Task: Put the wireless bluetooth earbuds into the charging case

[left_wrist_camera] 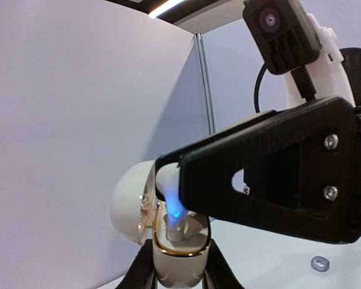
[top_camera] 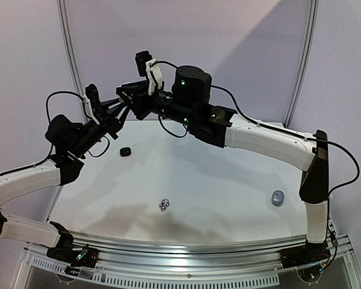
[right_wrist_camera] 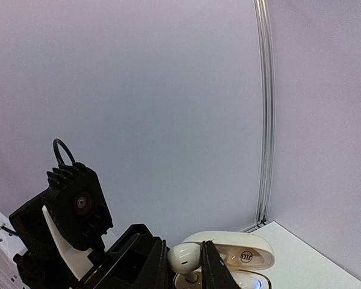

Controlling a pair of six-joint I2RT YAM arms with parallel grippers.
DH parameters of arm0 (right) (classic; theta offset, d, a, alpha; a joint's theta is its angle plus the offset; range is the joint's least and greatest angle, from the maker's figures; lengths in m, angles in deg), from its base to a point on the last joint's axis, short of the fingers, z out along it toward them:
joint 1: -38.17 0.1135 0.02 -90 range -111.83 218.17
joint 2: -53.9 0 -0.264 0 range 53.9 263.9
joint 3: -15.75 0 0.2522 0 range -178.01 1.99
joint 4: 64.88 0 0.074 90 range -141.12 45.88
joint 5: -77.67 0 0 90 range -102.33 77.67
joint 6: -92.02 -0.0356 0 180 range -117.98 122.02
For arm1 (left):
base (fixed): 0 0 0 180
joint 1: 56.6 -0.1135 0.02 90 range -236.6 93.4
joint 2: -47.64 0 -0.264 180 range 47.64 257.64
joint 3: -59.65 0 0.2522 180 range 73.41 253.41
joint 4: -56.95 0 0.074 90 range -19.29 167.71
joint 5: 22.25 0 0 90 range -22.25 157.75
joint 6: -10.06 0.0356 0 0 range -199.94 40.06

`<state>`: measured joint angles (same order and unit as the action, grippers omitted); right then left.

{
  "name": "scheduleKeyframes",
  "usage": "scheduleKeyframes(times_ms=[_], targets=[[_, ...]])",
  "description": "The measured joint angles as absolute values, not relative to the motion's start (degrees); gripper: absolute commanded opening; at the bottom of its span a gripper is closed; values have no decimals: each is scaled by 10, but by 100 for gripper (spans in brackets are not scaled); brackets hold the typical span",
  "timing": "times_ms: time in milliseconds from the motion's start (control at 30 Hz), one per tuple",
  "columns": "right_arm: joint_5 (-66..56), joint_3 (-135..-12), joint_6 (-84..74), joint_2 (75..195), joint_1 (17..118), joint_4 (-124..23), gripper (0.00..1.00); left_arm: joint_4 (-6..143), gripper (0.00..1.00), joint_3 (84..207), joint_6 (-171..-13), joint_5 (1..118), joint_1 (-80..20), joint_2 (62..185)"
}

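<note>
Two arms (top_camera: 24, 180) (top_camera: 271, 141) aloft, end effectors (top_camera: 125, 106) (top_camera: 121, 93) tip to tip

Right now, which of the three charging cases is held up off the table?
The white case, lid open, clamped in the left gripper; the black case and the grey case both lie on the table.

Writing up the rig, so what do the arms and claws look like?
Left arm and right arm: white shells, black joints, small green lights, thin black cables alongside. Left claw and right claw: angular black plastic with screws, each carrying a black camera on a white bracket.
</note>
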<state>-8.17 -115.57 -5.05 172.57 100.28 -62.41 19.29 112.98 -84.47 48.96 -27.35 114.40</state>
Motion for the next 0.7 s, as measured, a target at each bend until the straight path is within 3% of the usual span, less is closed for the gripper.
scheduleKeyframes(times_ms=[233,700], targets=[[-88,-1134,-63,1721,1001,-641,10,205,0,1128,-845,490,-274,1144],[-87,-1088,-129,1708,997,-690,6,213,0,1128,-844,490,-273,1144]])
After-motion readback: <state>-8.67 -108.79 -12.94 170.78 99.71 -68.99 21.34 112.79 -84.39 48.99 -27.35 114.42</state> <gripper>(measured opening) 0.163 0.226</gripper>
